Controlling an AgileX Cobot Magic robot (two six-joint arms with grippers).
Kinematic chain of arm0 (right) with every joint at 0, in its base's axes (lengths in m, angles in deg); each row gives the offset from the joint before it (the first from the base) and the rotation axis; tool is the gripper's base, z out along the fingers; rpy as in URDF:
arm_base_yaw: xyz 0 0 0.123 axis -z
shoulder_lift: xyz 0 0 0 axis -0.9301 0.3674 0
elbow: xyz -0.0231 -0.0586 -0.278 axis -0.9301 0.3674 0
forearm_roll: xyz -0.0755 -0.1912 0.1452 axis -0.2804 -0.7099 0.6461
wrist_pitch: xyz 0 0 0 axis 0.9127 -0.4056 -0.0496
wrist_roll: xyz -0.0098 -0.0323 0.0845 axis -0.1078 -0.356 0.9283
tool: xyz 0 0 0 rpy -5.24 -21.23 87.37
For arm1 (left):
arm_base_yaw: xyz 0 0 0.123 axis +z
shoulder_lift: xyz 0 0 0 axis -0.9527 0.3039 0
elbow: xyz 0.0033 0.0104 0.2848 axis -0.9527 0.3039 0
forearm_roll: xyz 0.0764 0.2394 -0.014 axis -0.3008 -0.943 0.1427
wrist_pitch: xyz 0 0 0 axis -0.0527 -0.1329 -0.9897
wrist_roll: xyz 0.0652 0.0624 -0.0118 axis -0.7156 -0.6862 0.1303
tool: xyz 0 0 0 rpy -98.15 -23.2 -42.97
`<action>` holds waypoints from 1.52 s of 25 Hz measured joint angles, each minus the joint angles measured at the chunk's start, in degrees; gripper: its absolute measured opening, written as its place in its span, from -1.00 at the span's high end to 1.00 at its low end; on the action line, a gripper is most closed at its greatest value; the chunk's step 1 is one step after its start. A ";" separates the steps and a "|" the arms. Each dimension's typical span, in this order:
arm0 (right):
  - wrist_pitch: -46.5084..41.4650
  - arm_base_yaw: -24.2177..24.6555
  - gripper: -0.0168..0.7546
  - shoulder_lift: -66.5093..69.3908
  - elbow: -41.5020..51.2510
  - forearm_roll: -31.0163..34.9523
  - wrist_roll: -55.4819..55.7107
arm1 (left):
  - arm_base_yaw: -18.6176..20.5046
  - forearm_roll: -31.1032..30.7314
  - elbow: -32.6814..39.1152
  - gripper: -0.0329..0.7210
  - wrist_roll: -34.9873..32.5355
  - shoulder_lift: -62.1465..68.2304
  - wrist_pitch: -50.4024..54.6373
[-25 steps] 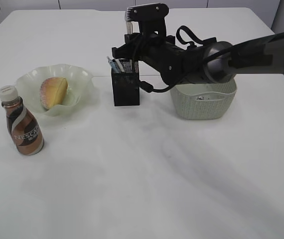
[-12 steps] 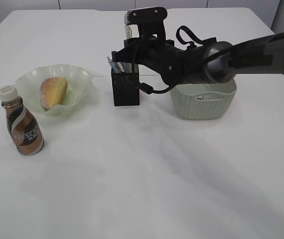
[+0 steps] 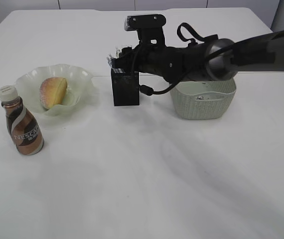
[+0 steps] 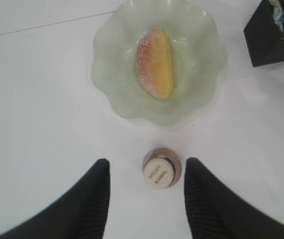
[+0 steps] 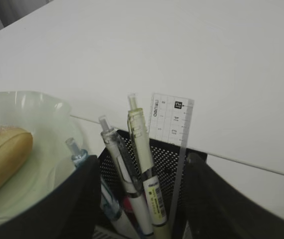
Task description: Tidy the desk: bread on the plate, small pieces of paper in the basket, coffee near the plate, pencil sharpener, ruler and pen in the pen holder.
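Writing: the brown bottle with white cap (image 3: 23, 127) reads "NESCAFE" on its swirl label; print on its cap in the left wrist view is too blurred to read. The clear plastic ruler (image 5: 171, 130) carries a small black logo square and fine print that cannot be made out.
Left fingers: the left gripper (image 4: 147, 191) hangs above the bottle with its two black fingers (image 4: 89, 199) apart, one on each side of the cap, touching nothing.
Right fingers: the right gripper (image 5: 139, 199) is over the black square metal-mesh pen holder (image 3: 125, 88), its fingers (image 5: 57, 209) spread wide on either side of the holder's mouth, gripping nothing.
Pen holder contents: the ruler stands upright in the back of the holder, beside three pens (image 5: 141, 164) leaning up out of it.
Bread: the oval golden bun with sugary crust (image 3: 53, 92) lies in the translucent pale green wavy-rimmed glass dish (image 3: 82, 79).
Bottle position: upright on the white surface (image 3: 147, 179), just in front of the dish, to its left.
Basket: the pale sage-green perforated plastic basket (image 3: 204, 107) sits right of the pen holder, partly behind the right arm.
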 joint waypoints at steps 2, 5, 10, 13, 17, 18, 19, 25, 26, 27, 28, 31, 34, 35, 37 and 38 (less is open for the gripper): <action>-3.61 0.00 -0.07 -1.49 0.00 -0.11 0.14 | 0.00 -1.10 0.00 -0.04 0.00 0.00 0.00; -11.17 0.00 -0.07 -5.07 0.00 -0.34 0.14 | 0.00 -2.78 0.00 -0.04 0.00 0.00 0.00; -27.03 0.00 -0.08 -11.67 -0.09 -0.92 0.03 | 0.00 -3.51 0.00 -0.04 0.00 0.00 0.00; -37.63 0.00 -0.08 -15.52 -0.09 -2.17 -0.20 | 0.00 -3.62 0.00 -0.04 0.00 0.00 0.00; -52.33 0.00 -0.07 -21.08 -0.09 -7.48 -0.25 | 0.00 -0.98 0.00 -0.04 0.00 -0.98 0.00; -56.08 0.00 -0.05 -22.55 -0.09 -8.68 -0.25 | 0.00 0.28 0.00 -0.04 0.00 -1.52 0.00; -59.39 0.00 -0.03 -23.94 -0.09 -9.63 -0.25 | 0.00 1.65 0.00 -0.04 0.00 -2.21 0.00; -76.18 0.00 0.07 -30.97 -0.09 -9.66 -0.03 | 0.00 8.48 0.00 -0.04 -0.23 -7.06 0.00; -78.35 0.00 0.08 -31.95 -0.12 -9.55 1.29 | 0.00 9.04 0.00 -0.04 -0.23 -8.33 0.00; -79.45 0.00 0.08 -32.82 -0.12 -9.28 3.23 | 0.00 9.88 0.00 -0.04 -0.35 -9.67 0.00; -79.84 0.00 0.07 -33.45 -0.22 -8.93 4.58 | 0.00 10.91 0.00 -0.05 -0.66 -10.84 0.00; -80.68 -0.12 -0.12 -35.61 -0.22 -5.35 7.14 | 0.00 14.05 0.00 -0.18 -1.75 -15.30 0.00; -80.80 -0.32 -0.38 -37.66 -0.22 -1.08 8.01 | 0.00 16.12 0.00 -0.34 -2.51 -19.53 0.12; -80.84 -0.44 -0.43 -38.22 -0.22 0.38 8.10 | 0.00 16.34 0.00 -0.36 -2.63 -21.04 0.12; -80.93 -0.66 -0.47 -39.27 -0.22 4.13 8.10 | 0.00 16.71 0.00 -0.38 -2.75 -23.99 0.23; -80.93 -0.66 -0.48 -39.53 -0.22 5.34 8.10 | 0.00 16.85 0.00 -0.39 -2.86 -25.68 0.23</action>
